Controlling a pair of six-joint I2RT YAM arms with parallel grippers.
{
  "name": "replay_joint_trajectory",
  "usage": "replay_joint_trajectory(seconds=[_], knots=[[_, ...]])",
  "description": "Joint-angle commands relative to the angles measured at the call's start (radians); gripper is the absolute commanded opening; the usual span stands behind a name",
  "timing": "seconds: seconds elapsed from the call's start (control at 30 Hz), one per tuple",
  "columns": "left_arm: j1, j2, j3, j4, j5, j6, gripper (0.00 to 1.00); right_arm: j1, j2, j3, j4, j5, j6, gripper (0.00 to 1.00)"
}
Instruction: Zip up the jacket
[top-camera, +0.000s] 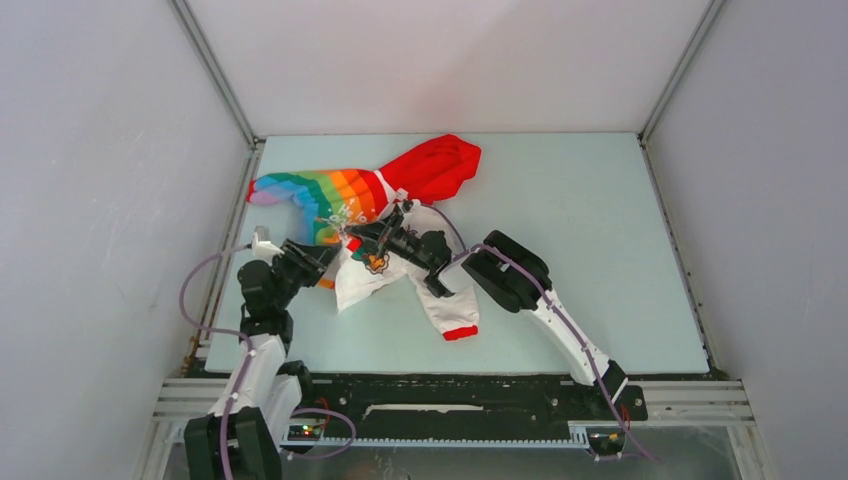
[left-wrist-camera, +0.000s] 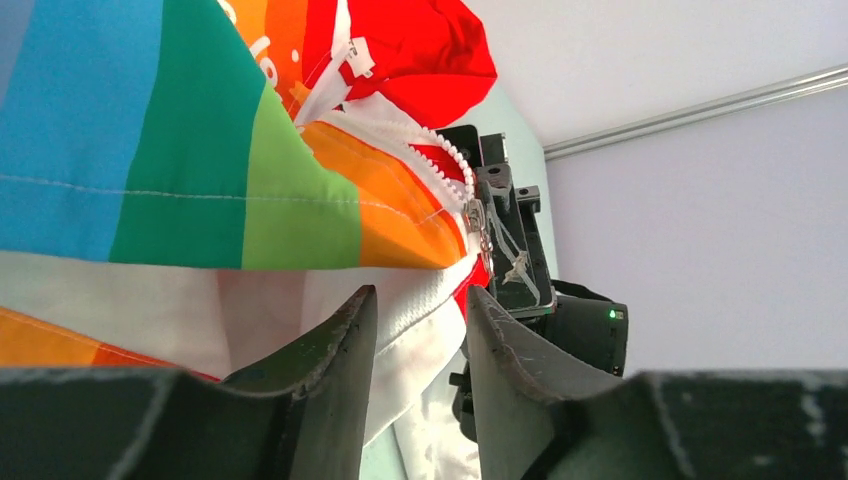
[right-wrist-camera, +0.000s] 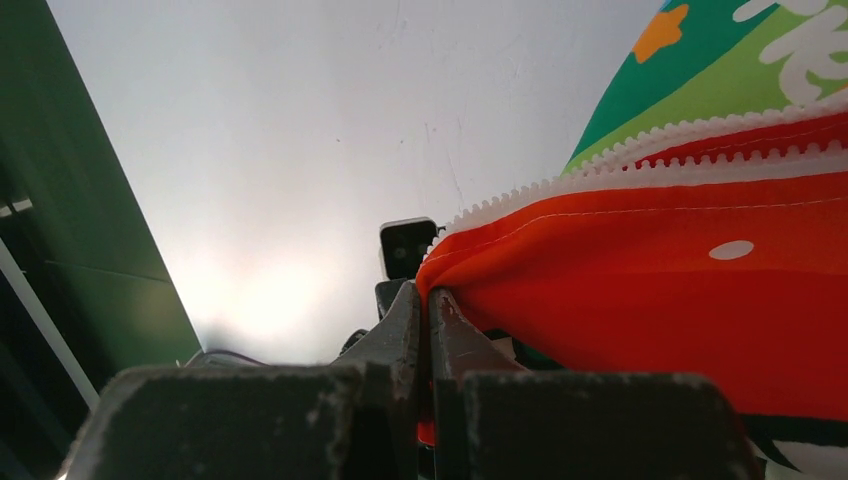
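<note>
The jacket (top-camera: 365, 215) lies crumpled left of the table's middle, with its red hood (top-camera: 435, 165) at the back. Its rainbow half (top-camera: 310, 195) is to the left, and a white sleeve with a red cuff (top-camera: 458, 330) trails toward the front. My right gripper (right-wrist-camera: 428, 295) is shut on the jacket's orange-red edge, just below the white zipper teeth (right-wrist-camera: 640, 140). My left gripper (left-wrist-camera: 420, 300) sits under the rainbow fabric (left-wrist-camera: 200, 130). Its jaws stand apart, and nothing is between them. The zipper slider (left-wrist-camera: 478, 222) hangs beside the right gripper's black body (left-wrist-camera: 520, 260).
White walls enclose a pale blue-green table (top-camera: 580, 220), with metal posts in the back corners. A black rail (top-camera: 450, 395) runs along the near edge. Purple cables (top-camera: 190, 300) loop off the left arm close to the left wall.
</note>
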Motion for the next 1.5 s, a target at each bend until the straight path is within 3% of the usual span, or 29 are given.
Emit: replay_joint_trajectory(seconds=[0.0, 0.2, 0.3, 0.37, 0.7, 0.8, 0.97, 1.07, 1.3, 1.47], knots=[[0.006, -0.039, -0.042, 0.075, 0.025, -0.084, 0.45, 0.001, -0.017, 0.009, 0.050, 0.024, 0.012, 0.00], [0.024, -0.096, -0.078, 0.090, -0.017, -0.135, 0.56, 0.000, -0.021, 0.001, 0.051, 0.021, 0.020, 0.00], [0.044, -0.055, -0.051, 0.090, 0.022, -0.145, 0.67, 0.000, -0.027, 0.000, 0.051, 0.018, 0.024, 0.00], [0.053, -0.008, -0.027, 0.077, 0.041, -0.153, 0.68, -0.001, -0.035, 0.000, 0.051, 0.011, 0.028, 0.00], [0.070, 0.138, 0.009, 0.205, 0.126, -0.229, 0.64, -0.002, -0.053, -0.004, 0.052, 0.002, 0.060, 0.00], [0.071, 0.077, -0.002, 0.209, 0.116, -0.219, 0.64, -0.002, -0.054, -0.011, 0.054, 0.002, 0.060, 0.00], [0.071, -0.106, -0.024, 0.045, 0.051, -0.182, 0.68, 0.004, -0.052, -0.012, 0.054, 0.013, 0.060, 0.00], [0.071, -0.138, -0.030, 0.007, 0.036, -0.189, 0.69, 0.007, -0.050, -0.012, 0.054, 0.017, 0.071, 0.00], [0.071, 0.010, 0.013, 0.099, 0.082, -0.251, 0.63, -0.006, -0.085, -0.027, 0.054, 0.019, 0.078, 0.00], [0.070, 0.019, 0.006, 0.141, 0.060, -0.268, 0.63, -0.009, -0.099, -0.039, 0.052, 0.010, 0.084, 0.00]])
